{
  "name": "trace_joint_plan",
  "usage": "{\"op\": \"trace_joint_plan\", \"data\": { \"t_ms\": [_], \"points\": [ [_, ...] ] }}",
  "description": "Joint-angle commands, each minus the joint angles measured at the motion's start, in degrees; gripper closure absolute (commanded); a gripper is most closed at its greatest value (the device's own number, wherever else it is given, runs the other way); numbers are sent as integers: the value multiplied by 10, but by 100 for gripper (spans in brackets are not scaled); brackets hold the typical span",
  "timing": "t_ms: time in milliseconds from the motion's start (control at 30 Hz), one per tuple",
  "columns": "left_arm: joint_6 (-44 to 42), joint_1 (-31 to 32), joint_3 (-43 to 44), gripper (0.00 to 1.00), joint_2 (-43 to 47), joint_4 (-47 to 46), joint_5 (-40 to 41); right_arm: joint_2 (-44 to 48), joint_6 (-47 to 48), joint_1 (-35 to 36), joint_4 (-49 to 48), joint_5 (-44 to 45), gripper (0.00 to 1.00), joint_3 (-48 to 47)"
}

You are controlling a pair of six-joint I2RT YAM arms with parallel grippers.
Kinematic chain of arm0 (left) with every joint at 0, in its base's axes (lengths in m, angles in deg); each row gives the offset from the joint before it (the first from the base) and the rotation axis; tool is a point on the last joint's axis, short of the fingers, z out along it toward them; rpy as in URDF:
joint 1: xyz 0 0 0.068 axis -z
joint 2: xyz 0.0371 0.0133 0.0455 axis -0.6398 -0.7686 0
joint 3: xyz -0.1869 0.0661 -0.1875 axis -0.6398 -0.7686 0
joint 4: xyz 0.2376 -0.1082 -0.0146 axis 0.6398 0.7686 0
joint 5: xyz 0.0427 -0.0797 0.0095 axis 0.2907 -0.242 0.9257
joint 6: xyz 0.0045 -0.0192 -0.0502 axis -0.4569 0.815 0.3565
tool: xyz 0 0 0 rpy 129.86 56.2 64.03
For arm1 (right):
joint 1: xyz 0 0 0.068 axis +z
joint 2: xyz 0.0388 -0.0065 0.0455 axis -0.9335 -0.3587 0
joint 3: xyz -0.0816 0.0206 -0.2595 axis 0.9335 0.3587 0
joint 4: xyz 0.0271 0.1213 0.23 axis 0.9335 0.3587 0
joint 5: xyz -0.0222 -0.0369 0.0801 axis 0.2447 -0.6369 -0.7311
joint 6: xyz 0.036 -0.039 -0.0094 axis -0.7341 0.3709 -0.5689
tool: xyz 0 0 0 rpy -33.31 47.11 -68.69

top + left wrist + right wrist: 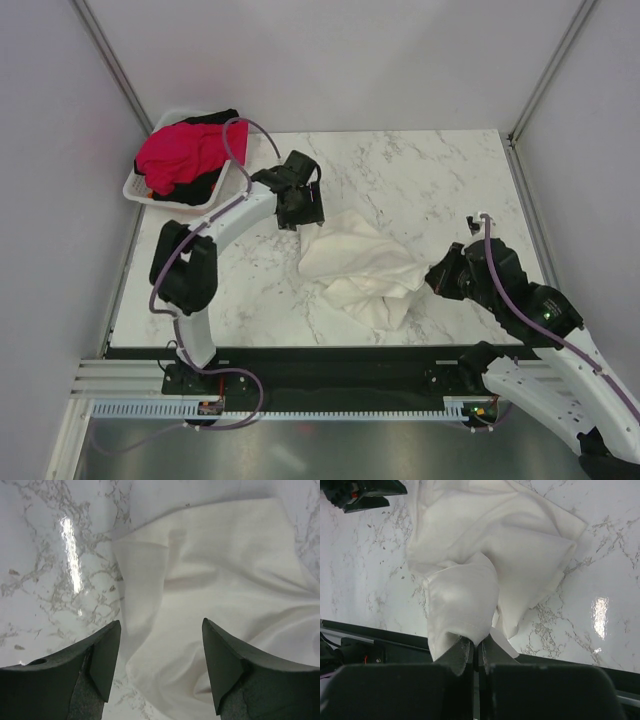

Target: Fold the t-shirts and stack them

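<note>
The white t-shirt (360, 265) lies crumpled in the middle of the marble table; its logo is hidden. My right gripper (436, 275) is shut on a bunched fold of the white shirt (470, 605) and lifts that edge off the table. My left gripper (300, 212) is open just above the shirt's far left corner (210, 580), jaws spread wide with cloth below them. The red-pink t-shirt (180, 155) lies heaped on the black t-shirt (200, 185) in the basket at the far left.
The white plastic basket (135, 185) stands at the table's far left corner. Grey walls close in the table at the left, back and right. A black rail (320, 355) runs along the near edge.
</note>
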Motion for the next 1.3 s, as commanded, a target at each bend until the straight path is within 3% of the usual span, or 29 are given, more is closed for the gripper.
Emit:
{"op": "trace_joint_plan", "data": {
  "t_ms": [0,133,233,267,333,367,400,700,800,833,867,900,967,1133,1267],
  "points": [
    [-52,2,78,27,-58,-4,37,8,-16,1,13,4,100,-9],
    [-60,2,118,32,-125,-1,51,10,-17,1,15,5,100,-7],
    [-61,1,134,46,-159,4,68,6,-16,1,17,5,100,-9],
    [-62,0,135,65,-164,6,78,4,-16,0,19,6,100,-12],
    [-59,0,139,88,-170,10,85,-3,-16,1,22,7,100,-16],
    [-59,-1,139,98,-168,14,88,-5,-16,0,23,7,100,-20],
    [-59,-2,136,98,-160,17,89,-9,-15,0,23,8,100,-24],
    [-87,-7,128,98,-48,63,166,-32,22,0,46,59,100,-80],
    [-100,-8,119,98,4,59,155,-42,32,2,55,73,100,-110],
    [-122,-8,120,94,8,52,133,-44,33,1,55,71,100,-114],
    [-128,-6,122,62,4,47,90,-45,34,0,55,70,100,-117],
    [-132,-4,126,42,-4,46,76,-48,33,1,54,68,100,-116],
    [-153,13,135,23,-42,50,72,-49,30,1,52,60,100,-106],
    [-147,40,162,21,-136,81,115,-30,15,1,45,45,100,-75],
    [-126,40,152,28,-187,94,147,-12,8,0,46,40,100,-54]
  ]
}}
